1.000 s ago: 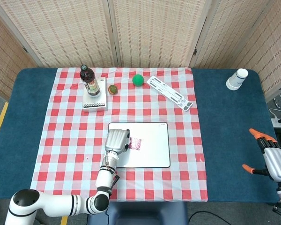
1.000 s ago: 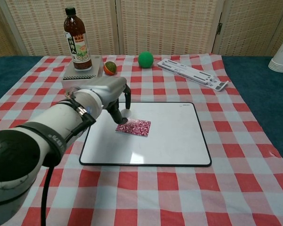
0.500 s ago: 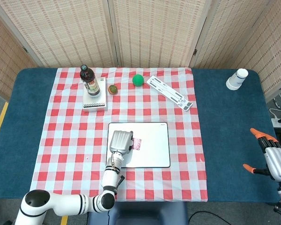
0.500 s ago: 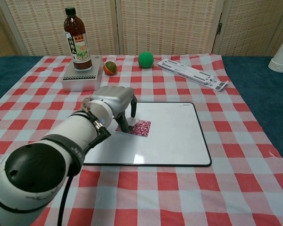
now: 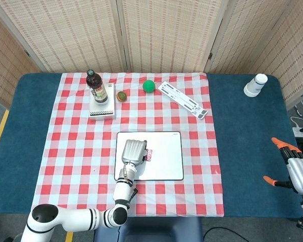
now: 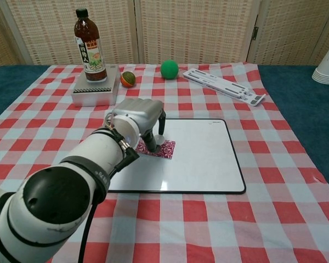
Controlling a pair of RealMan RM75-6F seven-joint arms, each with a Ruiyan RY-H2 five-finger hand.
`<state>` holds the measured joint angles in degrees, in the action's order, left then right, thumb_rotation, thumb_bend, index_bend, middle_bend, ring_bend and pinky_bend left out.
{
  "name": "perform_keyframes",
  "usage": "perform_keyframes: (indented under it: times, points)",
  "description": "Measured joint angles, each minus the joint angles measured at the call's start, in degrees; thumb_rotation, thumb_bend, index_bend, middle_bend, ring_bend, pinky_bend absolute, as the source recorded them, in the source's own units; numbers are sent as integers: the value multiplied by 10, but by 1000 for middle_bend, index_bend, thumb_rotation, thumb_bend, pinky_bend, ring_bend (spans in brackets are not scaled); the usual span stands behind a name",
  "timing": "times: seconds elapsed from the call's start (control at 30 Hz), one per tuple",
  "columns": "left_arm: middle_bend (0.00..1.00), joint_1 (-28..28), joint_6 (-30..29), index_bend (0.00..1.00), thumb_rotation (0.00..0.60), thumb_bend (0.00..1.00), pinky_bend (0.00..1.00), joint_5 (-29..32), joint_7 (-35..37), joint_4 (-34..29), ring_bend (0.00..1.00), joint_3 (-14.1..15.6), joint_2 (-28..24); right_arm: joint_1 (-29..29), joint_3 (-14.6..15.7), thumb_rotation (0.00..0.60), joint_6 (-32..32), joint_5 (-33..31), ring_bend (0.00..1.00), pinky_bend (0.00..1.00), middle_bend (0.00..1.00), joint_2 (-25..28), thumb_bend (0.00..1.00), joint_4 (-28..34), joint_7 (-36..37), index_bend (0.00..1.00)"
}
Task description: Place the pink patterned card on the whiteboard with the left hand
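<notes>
The pink patterned card (image 6: pixel 164 148) lies flat on the whiteboard (image 6: pixel 204 160), in its left half. My left hand (image 6: pixel 138 114) hovers just over the card's left part with its fingers hanging down and slightly apart, holding a small white round disc. From the head view, the hand (image 5: pixel 133 151) covers most of the card (image 5: pixel 150 155), and only the card's right edge shows on the whiteboard (image 5: pixel 165 162). My right hand (image 5: pixel 298 171) is far off at the table's right edge, fingers spread and empty.
A sauce bottle (image 6: pixel 89 46) stands on a grey box (image 6: pixel 95 92) at the back left. Beside it lie a small multicoloured ball (image 6: pixel 128 79), a green ball (image 6: pixel 169 69) and a white folding stand (image 6: pixel 225 86). Stacked paper cups (image 5: pixel 255 85) sit at the far right.
My left hand has moved right and a little down over the whiteboard, and now covers the card's left part. The card has stayed in place. The right hand has barely moved.
</notes>
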<state>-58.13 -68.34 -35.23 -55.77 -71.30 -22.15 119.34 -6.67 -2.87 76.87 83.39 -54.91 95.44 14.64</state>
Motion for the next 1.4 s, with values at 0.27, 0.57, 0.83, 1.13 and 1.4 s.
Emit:
perform_keyframes:
  times: [0.27, 0.57, 0.83, 1.13, 1.4]
  points:
    - [1000, -2, 8, 481, 600, 315, 977, 0, 3, 13, 1000, 0, 8, -1, 1, 600, -4, 1, 0, 122, 93, 2, 0, -1, 3, 42]
    - [1000, 0, 14, 419, 600, 306, 973, 2, 5, 19, 1000, 1, 8, -2, 2, 600, -5, 3, 0, 123, 93, 3, 0, -1, 3, 42]
    - [1000, 5, 16, 363, 600, 274, 969, 11, 0, 10, 1000, 1, -1, -2, 3, 600, -6, 4, 0, 122, 93, 3, 0, -2, 3, 42]
    - [1000, 39, -45, 416, 600, 276, 966, -1, -5, -115, 1000, 5, -62, -1, 4, 600, -3, 7, 0, 122, 93, 5, 0, 0, 3, 42]
    - [449, 132, -176, 230, 600, 275, 698, -76, 30, -322, 503, 46, -197, 4, 10, 600, 8, 23, 0, 123, 93, 5, 0, 9, -4, 42]
